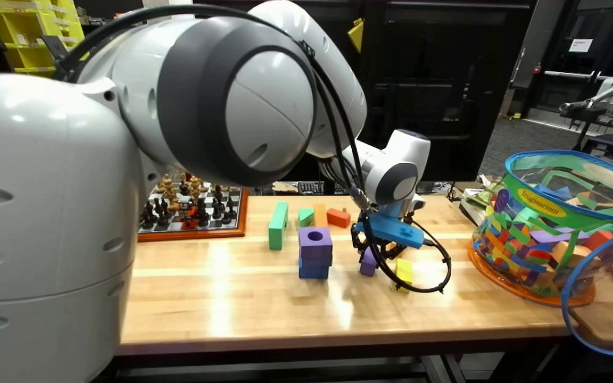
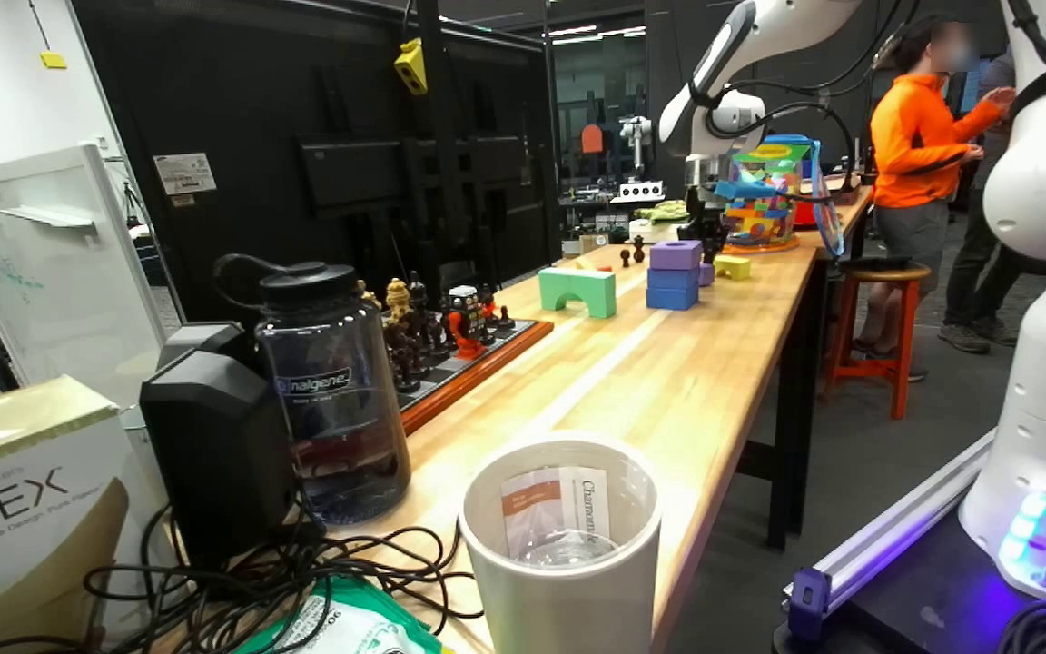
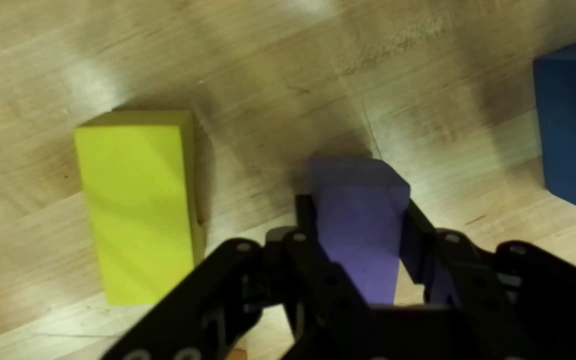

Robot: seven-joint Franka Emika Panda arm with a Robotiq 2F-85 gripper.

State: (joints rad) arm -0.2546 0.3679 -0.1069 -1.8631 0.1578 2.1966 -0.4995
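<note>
My gripper [image 3: 358,212] points down at the table with its black fingers on both sides of a purple block [image 3: 363,240], and it appears shut on it. The purple block also shows under the gripper in an exterior view [image 1: 369,263]. Whether it touches the table is hard to tell. A yellow block [image 3: 135,210] lies beside it, apart from the fingers; it shows in both exterior views [image 1: 404,272] [image 2: 734,267]. On the other side stands a stack: a purple block with a round hole [image 1: 315,250] on blue blocks [image 1: 314,270], one blue edge [image 3: 568,135] showing in the wrist view.
A green arch [image 1: 278,229], a green triangle [image 1: 306,217], an orange block [image 1: 320,215] and a red block [image 1: 338,217] lie behind the stack. A chessboard [image 1: 205,233] and a clear bin of blocks [image 1: 538,255] flank them. A bottle [image 2: 332,391] and cup [image 2: 568,599] stand at one end.
</note>
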